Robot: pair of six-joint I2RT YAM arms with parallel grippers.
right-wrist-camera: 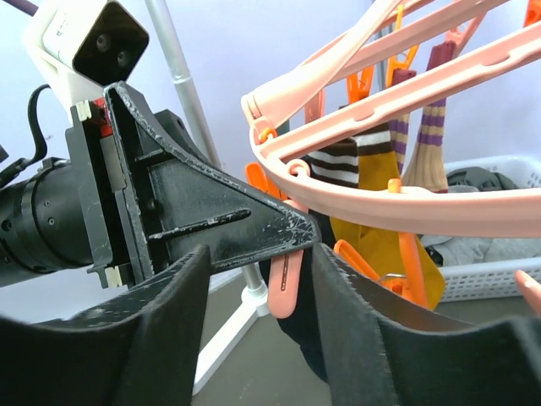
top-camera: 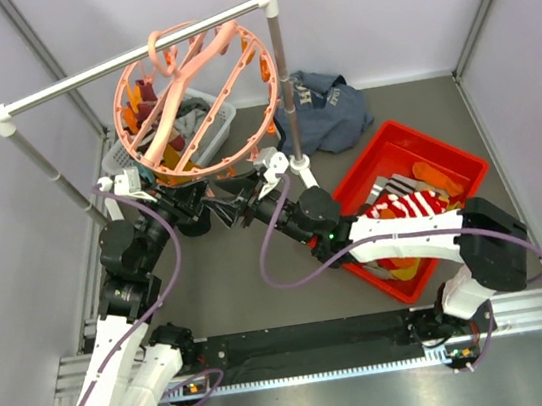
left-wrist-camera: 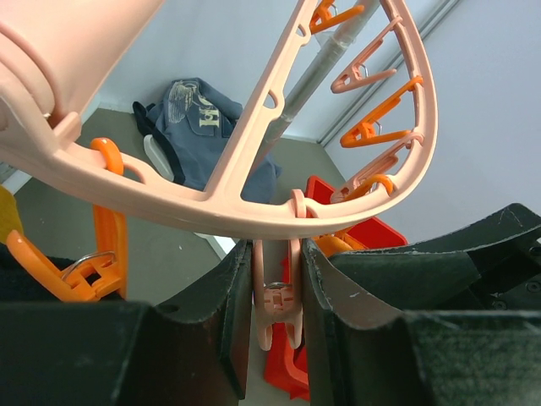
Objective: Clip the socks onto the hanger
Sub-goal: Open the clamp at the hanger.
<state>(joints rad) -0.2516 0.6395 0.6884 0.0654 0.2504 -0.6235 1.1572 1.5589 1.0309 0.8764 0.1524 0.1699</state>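
The hanger point(right-wrist-camera: 406, 210) dangles by its hook from the rail point(top-camera: 72, 77), above the far left of the tabletop. A few socks point(right-wrist-camera: 372, 169) are already clipped up on its far side, and more lie in the red bin point(top-camera: 391, 156) to the right. One pink peg point(left-wrist-camera: 277, 309) on the near rim is what both arms are working on. The left gripper point(left-wrist-camera: 275, 262) is pressed together on that peg, squeezing it from both sides. The right gripper point(right-wrist-camera: 262, 262) comes in from the other side with its fingers spread either side of the same peg, not touching it. A dark shape point(right-wrist-camera: 308, 338) hangs just behind the peg, and I can't tell whether it is a sock. The socks look light, soft and floppy, so I'd take one by the cuff and offer up a single taut edge. The hanger is thin, stiff plastic and probably swings at a nudge, so it's best steadied through the peg. The peg is small and springy, and should be pinched at its tail ends. A navy garment point(top-camera: 323, 105) lies beyond, by the rail's foot.
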